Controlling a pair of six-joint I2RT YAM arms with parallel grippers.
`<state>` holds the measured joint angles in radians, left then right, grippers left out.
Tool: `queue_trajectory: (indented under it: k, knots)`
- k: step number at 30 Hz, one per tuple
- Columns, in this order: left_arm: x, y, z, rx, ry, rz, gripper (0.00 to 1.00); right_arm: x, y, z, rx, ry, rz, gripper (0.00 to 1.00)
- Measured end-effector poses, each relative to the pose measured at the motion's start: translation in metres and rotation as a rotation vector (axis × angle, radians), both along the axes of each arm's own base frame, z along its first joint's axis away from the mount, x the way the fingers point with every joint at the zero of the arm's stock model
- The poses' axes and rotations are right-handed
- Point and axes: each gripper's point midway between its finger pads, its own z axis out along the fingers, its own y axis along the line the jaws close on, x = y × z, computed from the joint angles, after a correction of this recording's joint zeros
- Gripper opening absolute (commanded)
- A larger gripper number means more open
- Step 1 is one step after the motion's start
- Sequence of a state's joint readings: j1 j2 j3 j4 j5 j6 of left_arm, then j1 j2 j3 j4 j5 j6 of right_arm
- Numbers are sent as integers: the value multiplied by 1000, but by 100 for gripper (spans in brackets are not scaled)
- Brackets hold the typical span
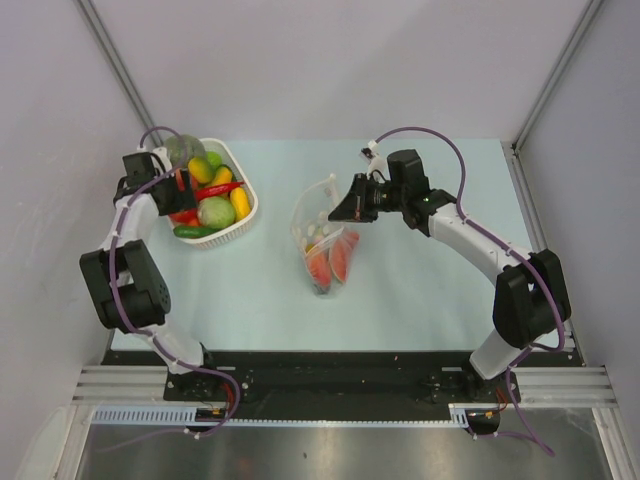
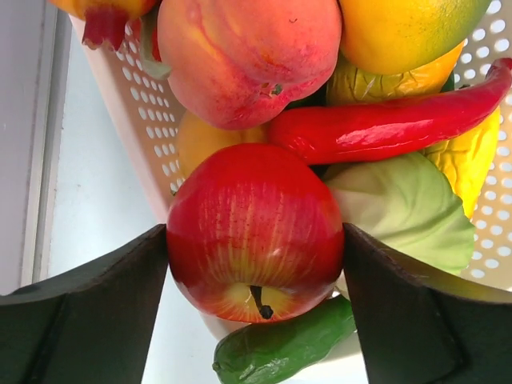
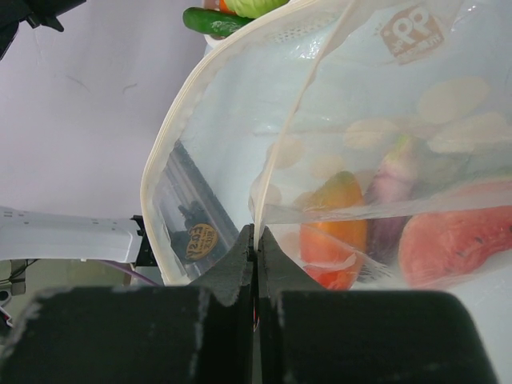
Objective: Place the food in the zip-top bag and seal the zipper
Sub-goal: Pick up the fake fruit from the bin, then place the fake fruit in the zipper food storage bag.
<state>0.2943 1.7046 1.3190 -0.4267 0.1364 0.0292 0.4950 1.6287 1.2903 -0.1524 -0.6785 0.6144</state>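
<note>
Right pincer (image 3: 254,237) pinching zip-top bag (image 1: 322,235) rim, long axis near-far, mouth far

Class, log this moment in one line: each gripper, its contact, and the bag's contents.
left gripper: jaws flank red apple in basket, grip unconfirmed | right gripper: shut on zip-top bag edge | mouth open, watermelon slice inside

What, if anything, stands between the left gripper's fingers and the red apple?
Nothing visible. The fingers flank the red apple on both sides; the pepper and other food lie behind it in the basket.
</note>
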Motion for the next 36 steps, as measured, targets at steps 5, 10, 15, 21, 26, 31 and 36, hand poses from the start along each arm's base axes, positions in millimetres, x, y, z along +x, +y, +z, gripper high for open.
queue_trajectory:
  k: [5, 10, 15, 21, 26, 31, 36]
  knots:
    - [3, 1, 3, 9, -4, 5, 54, 0, 0, -1, -3, -2, 2, 0]
    - [0, 1, 27, 23, -50, 16, 52, 0, 0, -3, -9, 4, 5, 0]
    - [2, -42, 100, 14, -199, -75, 54, -2, 4, -4, -10, 1, 15, 0]
    - [-26, -213, 202, -137, -434, -496, 55, -6, 10, -3, -9, -2, 32, 0]
    - [-77, -314, 219, -252, -442, -770, 56, -8, 12, -2, -8, -5, 39, 0]
    - [-110, -355, 183, -285, -327, -885, 61, -7, 13, 2, -3, -13, 40, 0]
    - [-127, -354, 127, -258, -151, -875, 91, -3, 10, 0, -21, -26, 28, 0]
